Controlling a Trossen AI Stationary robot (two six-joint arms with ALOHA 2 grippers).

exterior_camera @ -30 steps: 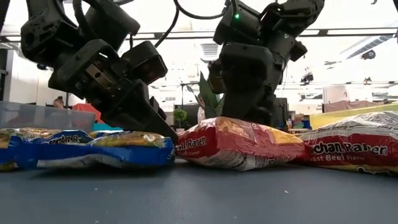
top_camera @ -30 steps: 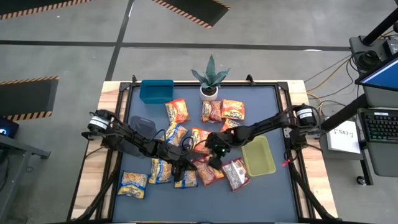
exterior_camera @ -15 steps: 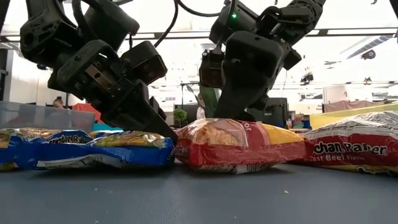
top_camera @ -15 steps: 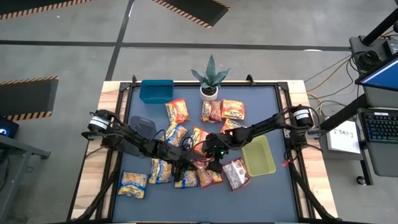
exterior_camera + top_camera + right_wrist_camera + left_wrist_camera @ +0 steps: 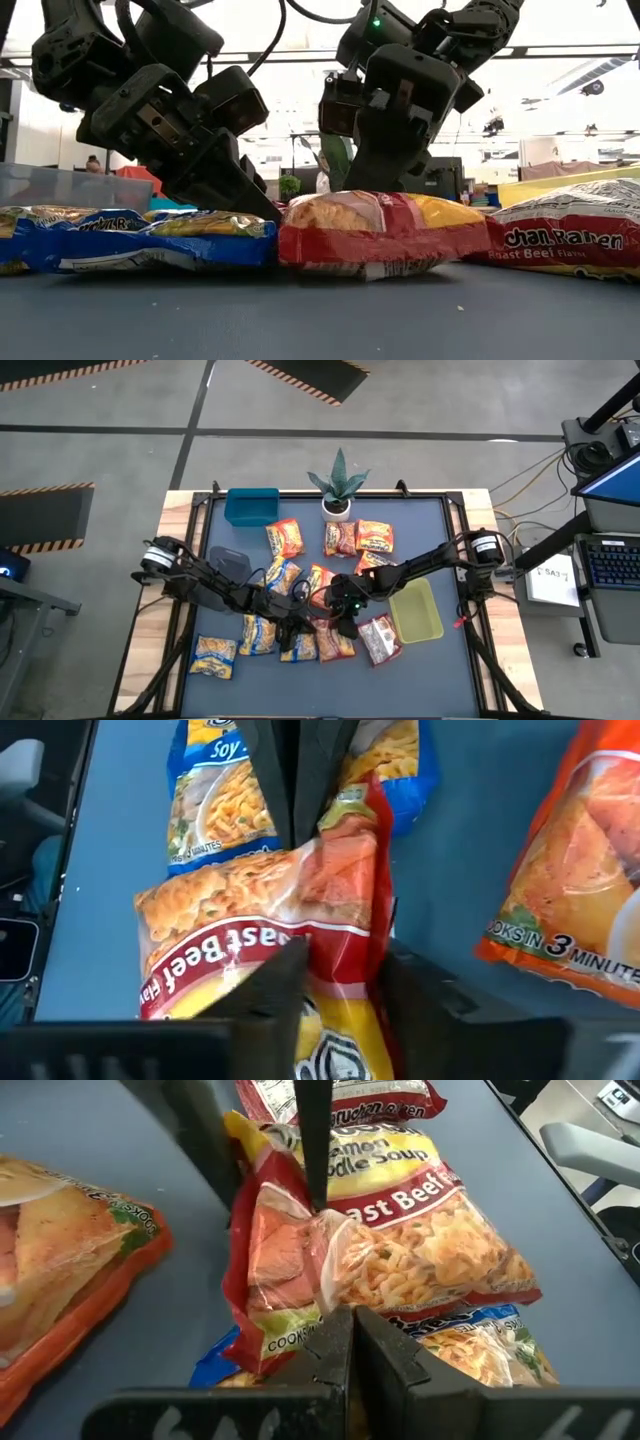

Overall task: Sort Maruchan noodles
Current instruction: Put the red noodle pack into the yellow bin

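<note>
As the right gripper (image 5: 385,180) closes from wide apart, its fingers now pinch the end of a red packet (image 5: 380,232) at lower centre of the low view; the wrapper has bunched and puffed between them. That suggests the grasp is made. Beside it, the left gripper (image 5: 345,1342) stays pressed together and empty, its tip by the blue packets (image 5: 150,238). From overhead, the green bin (image 5: 415,610) sits right of centre and the blue bin (image 5: 250,506) at upper left, the green one also visible in the table-level view. The right wrist view shows the red packet's crumpled edge (image 5: 345,885) between the dark fingers.
</note>
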